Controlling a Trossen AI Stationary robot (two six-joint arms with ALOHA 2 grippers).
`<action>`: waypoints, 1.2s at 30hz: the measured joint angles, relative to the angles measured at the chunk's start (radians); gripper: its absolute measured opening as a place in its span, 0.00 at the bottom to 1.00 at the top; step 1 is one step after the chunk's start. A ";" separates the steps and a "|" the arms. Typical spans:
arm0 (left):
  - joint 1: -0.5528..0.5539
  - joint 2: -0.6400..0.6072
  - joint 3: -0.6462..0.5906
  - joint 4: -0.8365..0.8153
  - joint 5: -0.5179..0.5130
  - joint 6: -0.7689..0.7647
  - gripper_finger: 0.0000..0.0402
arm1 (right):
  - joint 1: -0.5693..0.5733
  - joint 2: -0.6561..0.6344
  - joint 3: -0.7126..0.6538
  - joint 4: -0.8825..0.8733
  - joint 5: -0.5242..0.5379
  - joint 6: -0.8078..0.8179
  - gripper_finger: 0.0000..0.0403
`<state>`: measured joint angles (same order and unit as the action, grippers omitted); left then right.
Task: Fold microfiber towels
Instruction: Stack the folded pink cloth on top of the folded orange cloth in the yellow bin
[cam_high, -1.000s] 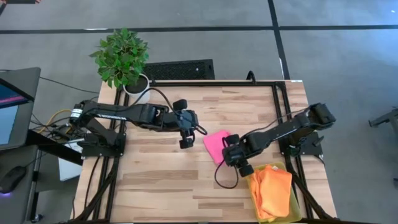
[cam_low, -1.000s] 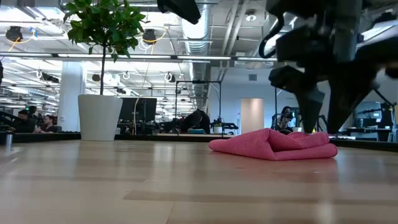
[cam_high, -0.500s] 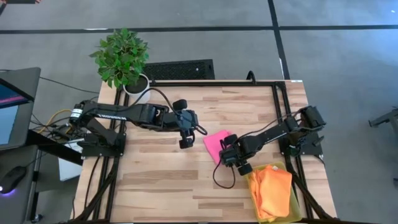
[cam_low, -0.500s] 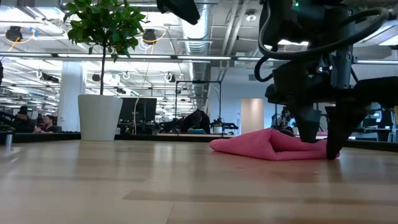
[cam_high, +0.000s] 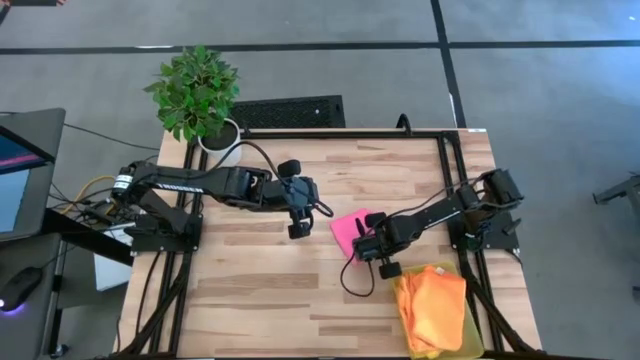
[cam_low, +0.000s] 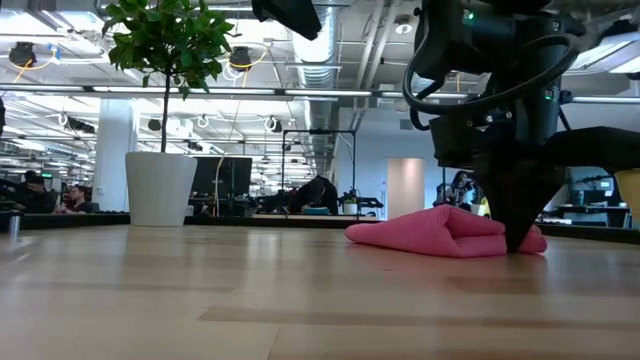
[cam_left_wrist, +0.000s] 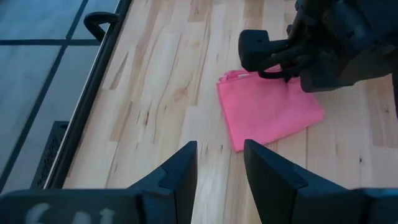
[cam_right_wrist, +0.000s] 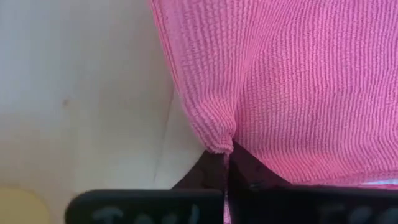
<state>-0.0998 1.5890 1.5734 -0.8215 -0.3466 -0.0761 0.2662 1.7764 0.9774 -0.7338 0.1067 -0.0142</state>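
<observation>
A hot pink microfiber towel lies folded on the wooden table, right of the middle; it also shows in the low view and the left wrist view. My right gripper stands over the towel's near right side, fingers down on the table, shut on the cloth. My left gripper hovers open to the left of the towel, nothing between its fingers. Orange towels lie in a yellow bin. My right gripper pinches a bunched edge of the pink towel between its two fingertips, at the towel's near right side. The fingers come from above, pointing down. The rest of the towel lies on the table, slack.
A yellow translucent bin with the orange towels stands at the table's near right corner, close to my right gripper. A potted plant stands at the far left corner. Bare wood lies near and left of the pink towel.
My right gripper has come down onto the pink towel's near right side and has shut on the cloth. The towel's left end has slid a little toward the gripper; the towel stays on the table.
</observation>
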 joint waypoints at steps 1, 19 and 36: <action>0.000 0.000 0.000 0.000 0.000 0.000 0.31 | -0.005 -0.006 -0.001 -0.005 -0.003 -0.017 0.03; 0.000 0.000 0.000 0.000 0.000 0.000 0.31 | -0.051 -0.273 -0.005 -0.185 -0.092 0.085 0.01; 0.000 0.001 0.000 0.001 0.000 0.006 0.31 | 0.373 -0.593 -0.004 -0.356 -0.318 0.806 0.01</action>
<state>-0.0996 1.5898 1.5734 -0.8204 -0.3470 -0.0700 0.6388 1.1829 0.9736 -1.0895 -0.2117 0.7921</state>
